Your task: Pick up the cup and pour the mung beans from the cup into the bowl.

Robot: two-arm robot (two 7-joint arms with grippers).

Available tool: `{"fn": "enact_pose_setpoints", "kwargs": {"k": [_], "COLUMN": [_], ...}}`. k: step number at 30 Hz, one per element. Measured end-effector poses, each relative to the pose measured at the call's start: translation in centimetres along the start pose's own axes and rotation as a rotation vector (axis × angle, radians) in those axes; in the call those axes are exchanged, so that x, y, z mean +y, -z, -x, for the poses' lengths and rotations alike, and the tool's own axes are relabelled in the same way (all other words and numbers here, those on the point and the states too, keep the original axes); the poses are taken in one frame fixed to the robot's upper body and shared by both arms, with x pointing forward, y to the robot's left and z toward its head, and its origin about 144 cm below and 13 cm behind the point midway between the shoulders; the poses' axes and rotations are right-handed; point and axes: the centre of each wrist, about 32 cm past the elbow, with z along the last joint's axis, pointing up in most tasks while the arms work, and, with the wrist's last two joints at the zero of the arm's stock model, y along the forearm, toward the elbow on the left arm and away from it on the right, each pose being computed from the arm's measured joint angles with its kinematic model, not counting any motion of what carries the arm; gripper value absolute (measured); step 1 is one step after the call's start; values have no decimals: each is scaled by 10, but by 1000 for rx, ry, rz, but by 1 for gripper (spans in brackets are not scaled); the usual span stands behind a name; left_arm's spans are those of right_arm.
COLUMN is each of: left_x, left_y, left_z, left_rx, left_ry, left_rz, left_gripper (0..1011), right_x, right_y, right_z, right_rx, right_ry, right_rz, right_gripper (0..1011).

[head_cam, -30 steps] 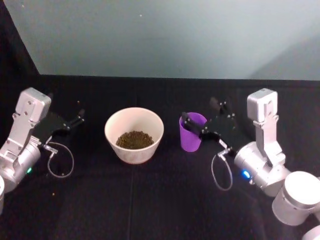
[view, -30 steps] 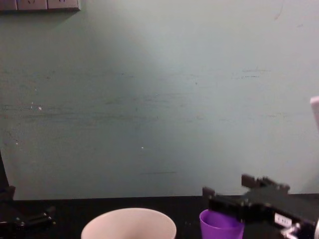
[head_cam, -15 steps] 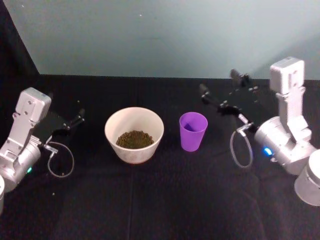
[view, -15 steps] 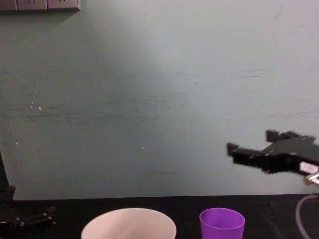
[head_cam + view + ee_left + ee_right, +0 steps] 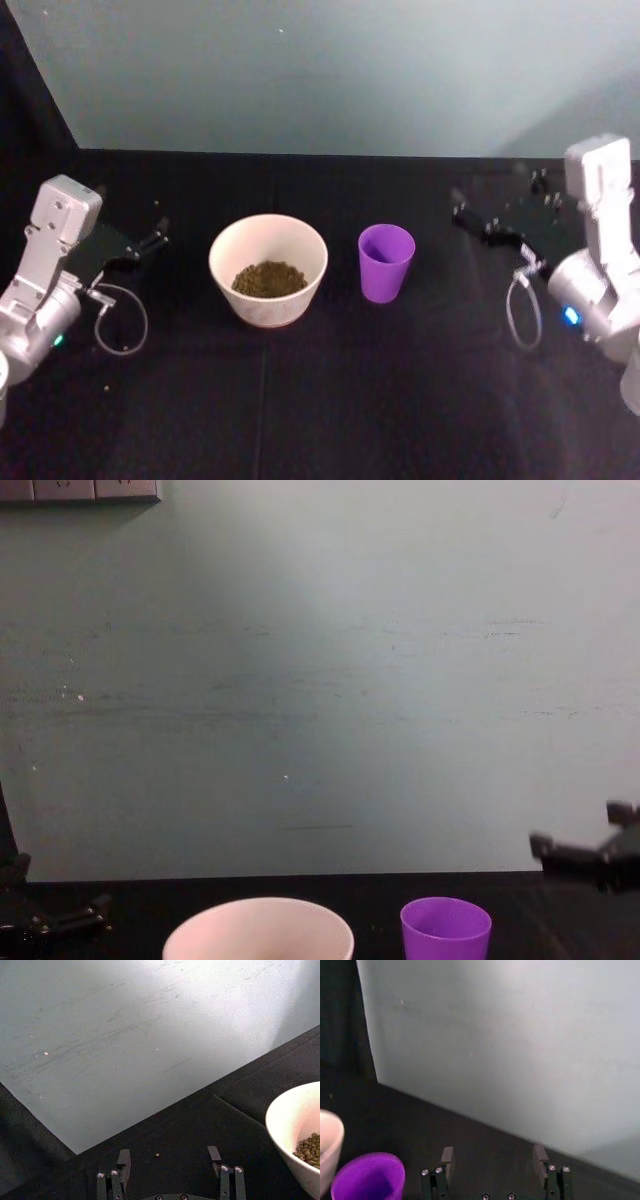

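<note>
Pour step appears complete: mung beans lie in the bowl, the cup stands upright just beside it, both end effectors, right and left, are apart and empty; next, park.

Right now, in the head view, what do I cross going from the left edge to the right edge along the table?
Left gripper, open and parked → bowl with mung beans in it → cup, standing upright → right gripper, open and well clear of the cup.
</note>
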Motion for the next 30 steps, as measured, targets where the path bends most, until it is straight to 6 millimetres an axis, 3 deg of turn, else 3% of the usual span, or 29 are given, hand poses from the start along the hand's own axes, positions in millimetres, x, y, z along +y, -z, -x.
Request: {"fn": "enact_pose_setpoints", "kwargs": {"k": [8,11,30], "left_x": [0,0,0], "left_y": [0,0,0], "left_z": [0,0,0], "left_rx": [0,0,0], "left_ry": [0,0,0], "left_rz": [0,0,0], "left_gripper": [1000,1000,1000], "right_x": [-1,-1,-1], "right_y": [43,50,45], "right_z": [13,16,14], "right_rx": [47,63,56], "right_ry": [-1,4,4], "right_rz": [85,95,84], "right_gripper": [1002,1002,1002]}}
